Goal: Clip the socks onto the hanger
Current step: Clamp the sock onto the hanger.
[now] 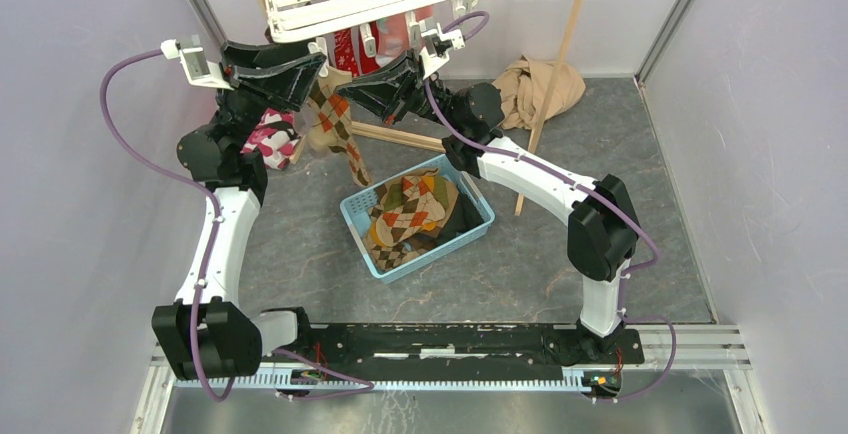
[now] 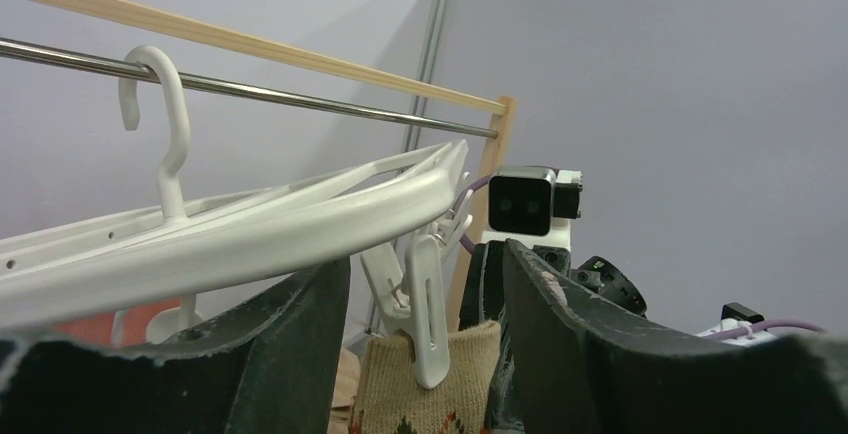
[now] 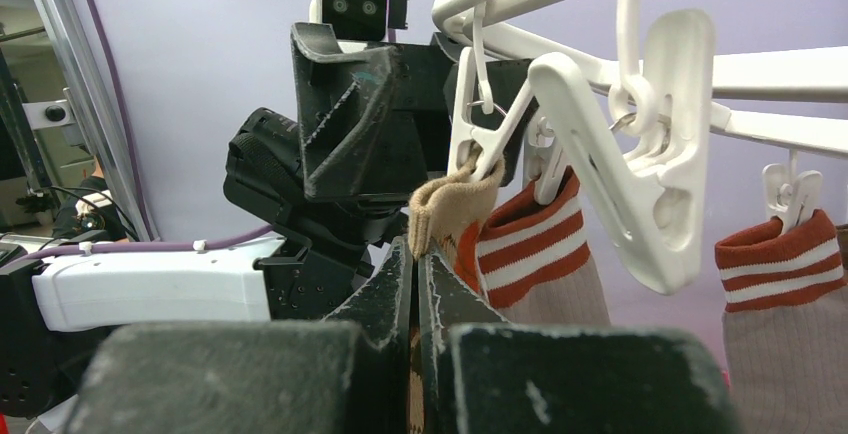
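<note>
The left claw (image 2: 424,272) stood with its jaws well apart on either side of a white clip (image 2: 430,306), clear of it as far as its wrist view showed. The right claw (image 3: 413,254) was pinched tight on the tan cuff of the argyle sock (image 1: 338,124), just under that clip.

The hanger (image 1: 300,1), a wide white frame, hung by one hook from a steel rail (image 2: 300,99) above both arms, with the wooden rack poles (image 1: 560,64) behind and to the right. Being light plastic on a single hook, it would likely swing or tilt at any push.

Below it the blue basket (image 1: 358,239) held more argyle socks. The held sock dangled from the frame's near-left edge, its cuff inside the clip's mouth. Soft, light and limp, it looked best taken by the cuff, close to the bite, since the foot would only droop.

Striped-cuff socks (image 3: 530,244) hung in neighbouring clips just beside it, so sideways room was tight. The open room lay downward and back toward the arm bases
</note>
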